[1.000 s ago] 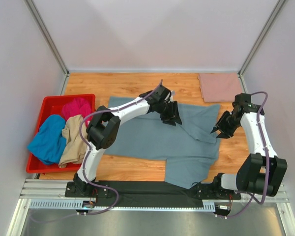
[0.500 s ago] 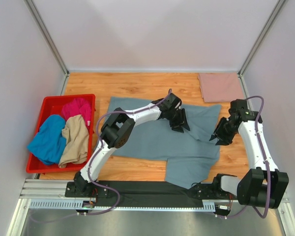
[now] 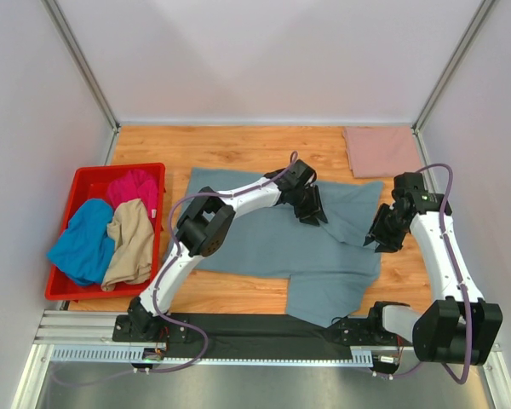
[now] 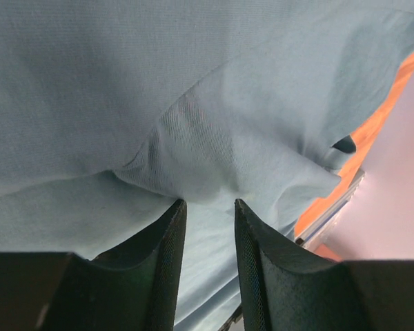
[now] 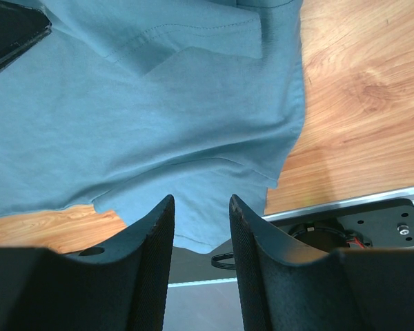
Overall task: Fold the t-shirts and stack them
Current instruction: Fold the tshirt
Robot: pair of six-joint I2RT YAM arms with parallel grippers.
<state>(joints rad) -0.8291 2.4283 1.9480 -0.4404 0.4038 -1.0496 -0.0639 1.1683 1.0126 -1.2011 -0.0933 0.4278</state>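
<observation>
Jaws of left gripper [image 4: 205, 204] and right gripper [image 5: 201, 200] stand narrowly parted, empty; grey-blue t-shirt [image 3: 255, 240] looks limp and light, so you should pinch its hem, not mid-cloth.

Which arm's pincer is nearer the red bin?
Left. The left pincer is over the middle of the grey-blue shirt. The right pincer is at that shirt's right edge, farther from the red bin.

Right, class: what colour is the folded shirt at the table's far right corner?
The folded shirt is dusty pink, clearest in the top external view.
</observation>
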